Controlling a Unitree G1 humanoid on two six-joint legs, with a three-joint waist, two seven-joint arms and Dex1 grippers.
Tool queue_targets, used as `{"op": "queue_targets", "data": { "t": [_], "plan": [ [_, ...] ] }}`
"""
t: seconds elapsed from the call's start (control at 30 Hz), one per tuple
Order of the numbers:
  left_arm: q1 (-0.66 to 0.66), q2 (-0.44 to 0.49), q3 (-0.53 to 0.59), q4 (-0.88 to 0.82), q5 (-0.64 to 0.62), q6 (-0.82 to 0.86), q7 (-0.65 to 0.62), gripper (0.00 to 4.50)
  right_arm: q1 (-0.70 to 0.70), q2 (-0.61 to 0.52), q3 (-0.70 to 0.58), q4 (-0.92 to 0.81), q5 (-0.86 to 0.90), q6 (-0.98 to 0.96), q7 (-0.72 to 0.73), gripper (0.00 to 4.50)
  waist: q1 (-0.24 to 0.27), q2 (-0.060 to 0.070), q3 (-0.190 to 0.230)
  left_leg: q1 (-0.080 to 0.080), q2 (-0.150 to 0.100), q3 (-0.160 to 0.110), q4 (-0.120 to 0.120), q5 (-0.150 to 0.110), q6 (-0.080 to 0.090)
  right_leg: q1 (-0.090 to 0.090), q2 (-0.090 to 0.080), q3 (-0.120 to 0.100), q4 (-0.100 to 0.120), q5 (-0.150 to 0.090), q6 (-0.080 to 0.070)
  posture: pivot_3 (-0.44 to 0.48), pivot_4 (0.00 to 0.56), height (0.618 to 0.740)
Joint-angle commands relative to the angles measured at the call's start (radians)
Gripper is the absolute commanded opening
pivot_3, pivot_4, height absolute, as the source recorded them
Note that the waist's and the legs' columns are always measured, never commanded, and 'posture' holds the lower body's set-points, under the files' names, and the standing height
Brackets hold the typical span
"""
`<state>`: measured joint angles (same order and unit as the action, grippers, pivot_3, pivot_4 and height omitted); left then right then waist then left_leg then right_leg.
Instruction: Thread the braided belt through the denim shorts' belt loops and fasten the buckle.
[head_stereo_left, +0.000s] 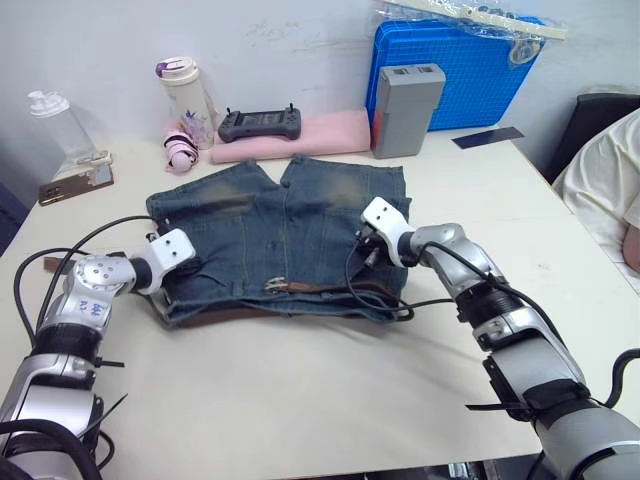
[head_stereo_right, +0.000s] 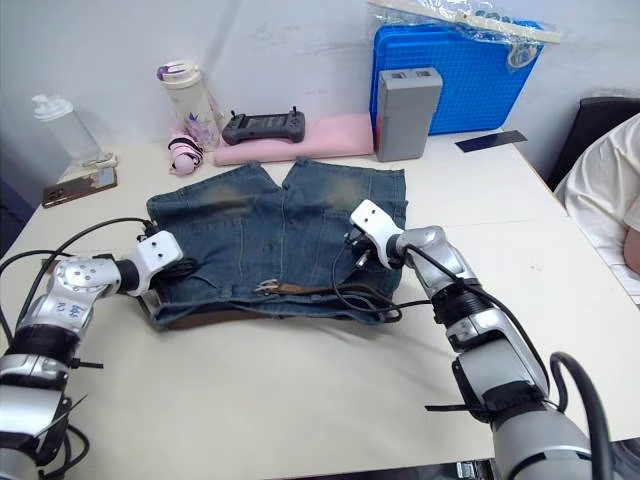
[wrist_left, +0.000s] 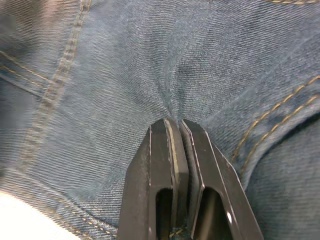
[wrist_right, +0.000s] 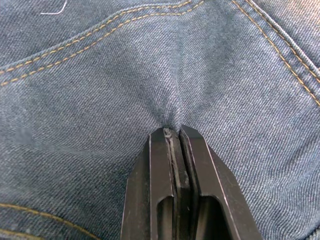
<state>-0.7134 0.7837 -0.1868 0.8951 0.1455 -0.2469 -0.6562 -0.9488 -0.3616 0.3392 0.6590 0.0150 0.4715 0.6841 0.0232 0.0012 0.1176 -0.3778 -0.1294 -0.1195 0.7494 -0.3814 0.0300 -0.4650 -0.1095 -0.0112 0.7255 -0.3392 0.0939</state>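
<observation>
Both grippers pinching denim shorts fabric.

Across the tabletop, a pink folded cloth carrying a black controller lies at twelve o'clock, a grey box leans against a blue crate at one o'clock, and a tumbler, clear bottle and phone sit toward ten o'clock.
</observation>
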Motion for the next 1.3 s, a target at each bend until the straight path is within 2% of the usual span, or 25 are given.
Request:
{"op": "queue_targets", "data": {
  "t": [0.03,0.1,0.2,0.3,0.47,0.53,0.6,0.73,0.83,0.93,1.1,1.3],
  "plan": [
    [-0.049,0.012,-0.023,0.153,0.099,-0.048,0.123,0.04,-0.023,-0.013,-0.033,0.092,-0.055,-0.018,-0.062,0.0,-0.003,0.0,0.0,0.0,0.0,0.0,0.0,0.0,0.0,-0.001,0.0,0.0,0.001,0.0,-0.001,0.0,0.15,0.676],
    [-0.059,0.012,-0.026,0.171,0.107,-0.077,0.131,0.04,-0.026,-0.009,-0.028,0.085,-0.054,-0.026,-0.056,0.0,-0.005,-0.001,0.0,-0.003,0.0,0.0,0.0,0.0,0.0,-0.004,0.0,0.0,0.002,0.0,-0.001,0.0,0.15,0.676],
    [-0.056,0.025,0.0,0.161,0.092,-0.1,0.139,0.04,-0.018,-0.01,-0.044,0.033,-0.038,-0.017,-0.049,0.0,-0.009,-0.001,0.0,-0.015,0.0,0.0,0.003,0.0,0.001,-0.016,0.0,0.002,0.005,0.0,-0.001,0.0,0.15,0.676],
    [-0.035,0.058,0.041,0.095,0.06,-0.123,0.126,1.1,0.007,-0.016,-0.088,-0.079,0.01,0.018,-0.022,1.05,-0.017,-0.001,0.0,-0.019,0.0,-0.001,0.004,0.0,0.0,-0.018,0.0,0.001,0.004,0.0,-0.001,0.0,0.15,0.676],
    [0.051,0.119,0.171,-0.143,-0.008,-0.021,0.17,3.41,0.069,-0.048,-0.164,-0.355,0.088,0.143,0.037,3.47,-0.047,-0.001,0.001,-0.034,0.0,-0.002,0.004,0.0,0.0,-0.033,0.0,0.001,0.007,0.0,-0.001,0.0,0.15,0.676],
    [0.121,0.132,0.268,-0.302,-0.077,0.097,0.169,4.37,0.096,-0.065,-0.204,-0.492,0.149,0.222,0.066,4.45,-0.058,-0.001,0.001,-0.036,0.0,-0.004,0.004,0.0,0.0,-0.035,0.0,0.001,0.007,0.0,-0.001,0.0,0.15,0.676],
    [0.223,0.127,0.427,-0.517,-0.189,0.32,0.178,4.48,0.153,-0.091,-0.249,-0.694,0.253,0.261,0.135,4.5,-0.071,-0.001,0.002,-0.04,0.0,-0.005,0.003,0.0,0.001,-0.037,0.001,0.0,0.005,0.0,-0.001,0.0,0.15,0.676],
    [0.382,0.102,0.672,-0.798,-0.307,0.669,0.231,4.48,0.274,-0.127,-0.263,-0.952,0.382,0.249,0.236,4.5,-0.088,-0.001,0.002,-0.043,0.0,-0.006,0.003,-0.001,0.003,-0.041,0.001,0.0,0.006,0.0,0.0,0.0,0.15,0.676],
    [0.491,0.052,0.832,-0.927,-0.375,0.935,0.28,4.48,0.353,-0.13,-0.233,-1.041,0.397,0.217,0.241,4.5,-0.084,-0.001,0.002,-0.043,0.0,-0.006,0.003,-0.001,0.003,-0.039,0.001,0.0,0.004,0.0,0.0,0.0,0.15,0.676],
    [0.501,-0.004,0.937,-0.978,-0.41,1.141,0.367,4.48,0.381,-0.108,-0.175,-1.07,0.372,0.169,0.229,4.5,-0.064,-0.003,0.006,-0.035,0.0,-0.006,0.004,-0.001,0.003,-0.031,0.001,0.001,-0.002,0.0,0.0,0.0,0.15,0.676],
    [0.45,-0.034,1.019,-0.945,-0.44,1.249,0.442,4.48,0.397,-0.062,-0.063,-1.098,0.335,0.127,0.198,4.5,-0.023,-0.014,0.01,-0.027,0.001,-0.008,0.003,0.0,-0.001,-0.021,0.003,0.0,-0.003,0.0,0.0,0.0,0.15,0.676],
    [0.346,-0.083,1.042,-0.868,-0.465,1.291,0.513,4.48,0.452,-0.047,0.031,-1.142,0.31,0.12,0.17,4.5,0.003,-0.015,0.01,-0.026,0.0,-0.01,0.004,-0.001,0.001,-0.018,0.003,0.0,-0.005,0.0,0.0,0.0,0.15,0.676]
  ]
}}
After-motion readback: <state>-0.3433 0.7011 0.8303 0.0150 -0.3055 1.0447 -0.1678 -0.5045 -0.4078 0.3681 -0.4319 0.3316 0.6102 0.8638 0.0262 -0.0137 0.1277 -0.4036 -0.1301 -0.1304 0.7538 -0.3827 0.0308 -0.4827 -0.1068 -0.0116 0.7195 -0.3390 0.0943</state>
